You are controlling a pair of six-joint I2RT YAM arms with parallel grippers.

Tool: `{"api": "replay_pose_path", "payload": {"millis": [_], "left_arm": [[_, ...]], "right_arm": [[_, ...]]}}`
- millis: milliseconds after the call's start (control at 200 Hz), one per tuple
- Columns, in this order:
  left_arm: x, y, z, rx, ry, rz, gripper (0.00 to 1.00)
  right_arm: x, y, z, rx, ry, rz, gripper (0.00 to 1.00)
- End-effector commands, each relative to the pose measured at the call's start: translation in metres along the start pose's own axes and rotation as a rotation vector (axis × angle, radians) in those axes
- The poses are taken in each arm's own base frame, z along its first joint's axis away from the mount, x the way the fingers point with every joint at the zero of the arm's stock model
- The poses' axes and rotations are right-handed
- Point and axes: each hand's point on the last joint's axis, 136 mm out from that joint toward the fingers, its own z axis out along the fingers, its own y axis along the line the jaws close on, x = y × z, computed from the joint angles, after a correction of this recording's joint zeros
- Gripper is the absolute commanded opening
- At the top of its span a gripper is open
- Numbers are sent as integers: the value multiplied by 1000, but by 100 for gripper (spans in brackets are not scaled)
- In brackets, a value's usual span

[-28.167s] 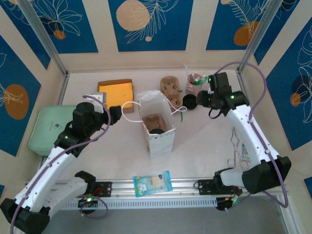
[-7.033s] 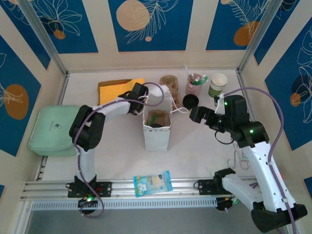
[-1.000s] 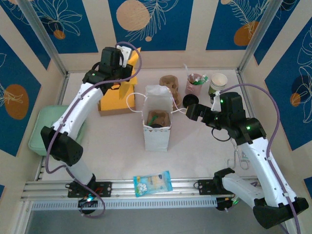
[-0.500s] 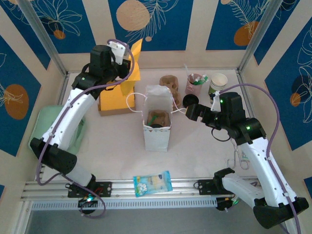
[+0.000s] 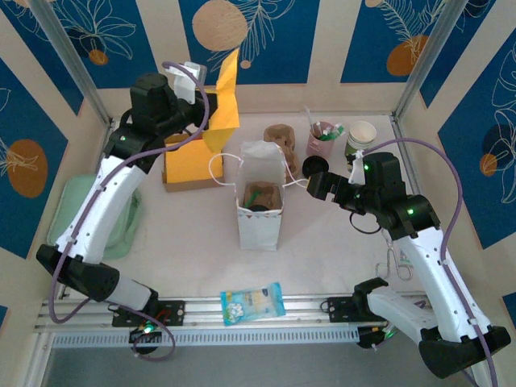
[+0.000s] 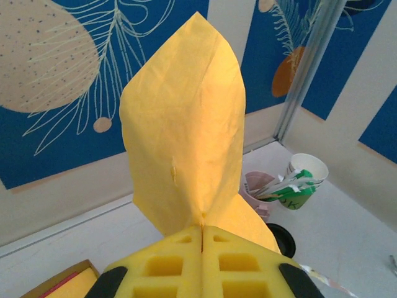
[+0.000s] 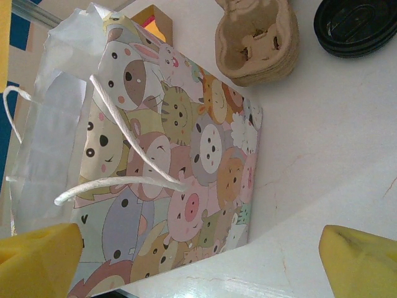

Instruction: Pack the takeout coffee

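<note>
The takeout coffee [image 5: 360, 135], a white-rimmed paper cup with green sides, stands at the back right of the table; the left wrist view has it [image 6: 304, 184] behind the pink cup. A brown pulp carrier [image 5: 280, 142] [image 7: 257, 38] lies behind the cartoon-print paper bag [image 5: 260, 200] [image 7: 186, 180]. My left gripper [image 5: 203, 113] [image 6: 203, 234] is raised over the back left, shut on a yellow paper sheet [image 5: 224, 89] [image 6: 186, 124] that stands up from its jaws. My right gripper [image 5: 310, 187] [image 7: 198, 267] hangs open beside the bag's right wall, holding nothing.
A pink cup [image 5: 322, 139] with stirrers and a black lid [image 5: 314, 167] sit near the coffee. A box of yellow sheets [image 5: 192, 165] lies back left, a green tray [image 5: 76, 214] at the left edge, a snack packet [image 5: 252, 302] in front, metal tongs [image 5: 393, 260] at right.
My left arm has lifted the yellow sheet higher and toward the back, away from the box. The right arm has moved and opened its gripper; the bag has shifted and turned a little.
</note>
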Motion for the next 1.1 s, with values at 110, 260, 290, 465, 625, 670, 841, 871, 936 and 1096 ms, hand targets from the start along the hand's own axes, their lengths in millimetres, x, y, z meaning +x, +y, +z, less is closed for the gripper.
{"api": "replay_pose_path", "payload": {"millis": [110, 260, 290, 465, 625, 670, 841, 871, 936, 1096], "left_arm": [[-26, -22, -23, 103, -93, -20, 0], [-31, -30, -29, 140, -116, -29, 0], [-32, -31, -30, 145, -121, -30, 0], [-38, -38, -36, 182, -143, -40, 0], [-44, -46, -44, 221, -163, -45, 0], [-46, -48, -47, 231, -170, -44, 0], [-50, -58, -55, 283, -189, -49, 0], [-51, -60, -56, 294, -193, -49, 0], [-52, -65, -58, 319, -197, -53, 0], [-55, -72, -64, 359, -214, -54, 0]], "right_arm": [[4, 2, -4, -15, -4, 7, 98], [5, 1, -4, -12, -4, 11, 98], [5, 0, -5, -11, -5, 10, 98], [5, 0, -5, -10, -5, 8, 98], [5, 1, -6, -13, -8, 7, 98], [5, 1, -5, -11, -7, 8, 98], [5, 1, -5, -13, -7, 9, 98], [6, 1, -6, -13, -7, 9, 98], [6, 0, -5, -13, -6, 11, 98], [6, 1, -6, -14, -8, 11, 98]]}}
